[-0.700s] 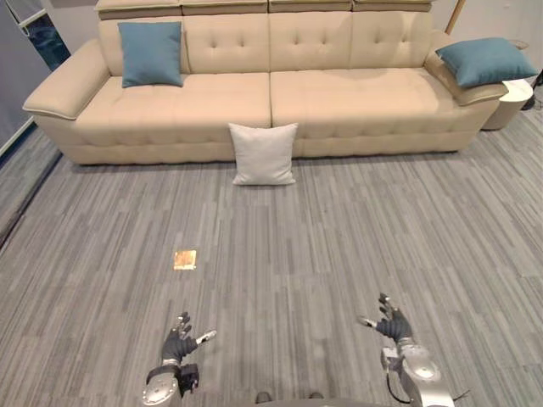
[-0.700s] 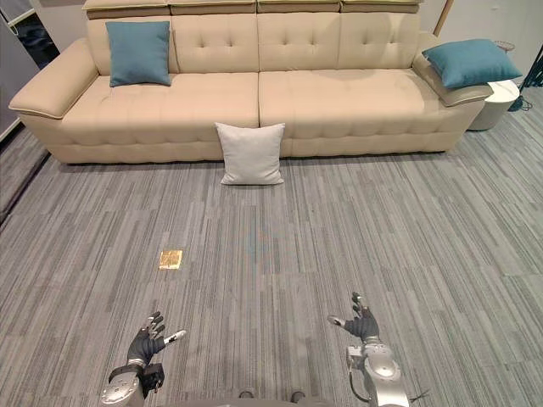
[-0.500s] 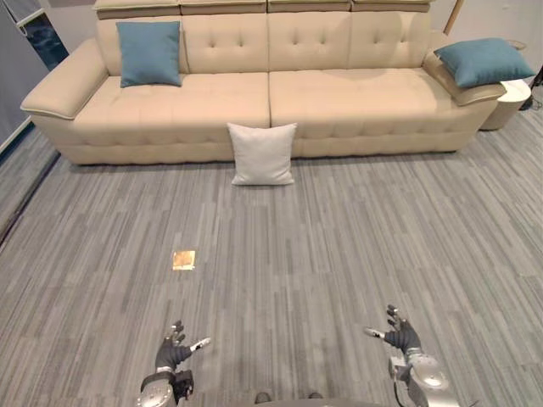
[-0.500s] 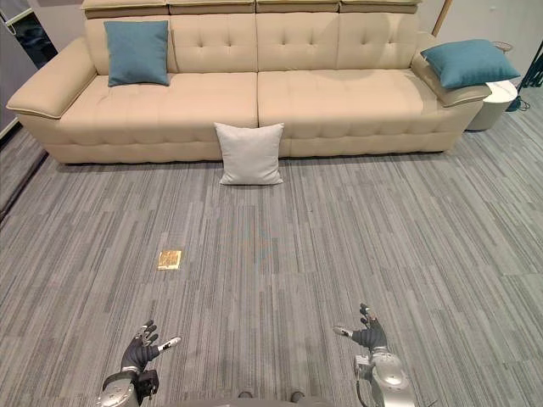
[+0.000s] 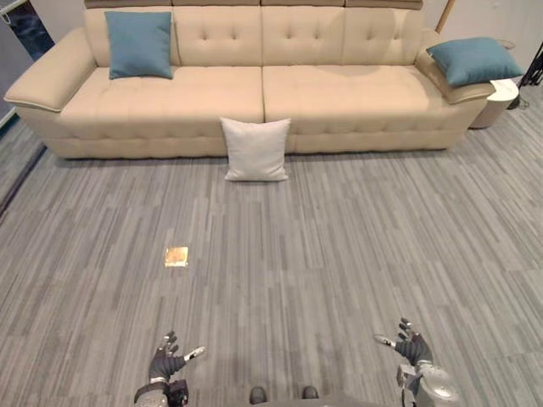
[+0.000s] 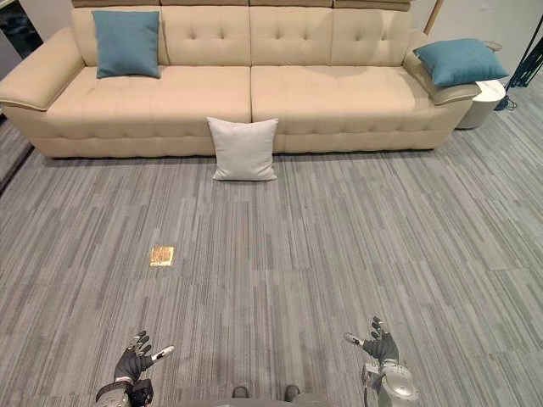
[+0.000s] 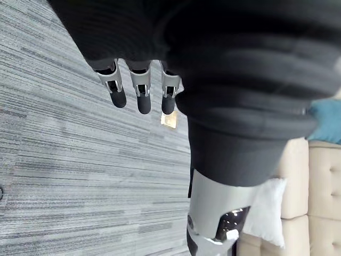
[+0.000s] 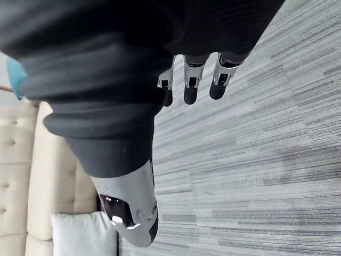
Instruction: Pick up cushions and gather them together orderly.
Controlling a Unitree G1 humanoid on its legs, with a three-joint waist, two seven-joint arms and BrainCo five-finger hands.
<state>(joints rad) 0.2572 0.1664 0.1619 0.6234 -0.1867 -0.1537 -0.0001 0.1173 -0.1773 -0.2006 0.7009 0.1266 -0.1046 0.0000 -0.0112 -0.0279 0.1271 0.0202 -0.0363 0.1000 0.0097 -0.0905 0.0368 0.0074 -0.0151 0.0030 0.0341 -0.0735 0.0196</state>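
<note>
Now | left robot hand (image 5: 166, 365), right robot hand (image 5: 413, 349) lower than before, fingers apart, empty | white cushion (image 5: 254, 148) on floor (image 5: 297, 254) against far sofa (image 5: 339, 93); left blue cushion (image 5: 138, 44), right blue cushion (image 5: 473, 59) on it | nothing gathered.

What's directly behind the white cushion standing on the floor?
The beige sofa: the white cushion stands against its front, near the middle seam. The sofa front it covers is hidden.
</note>
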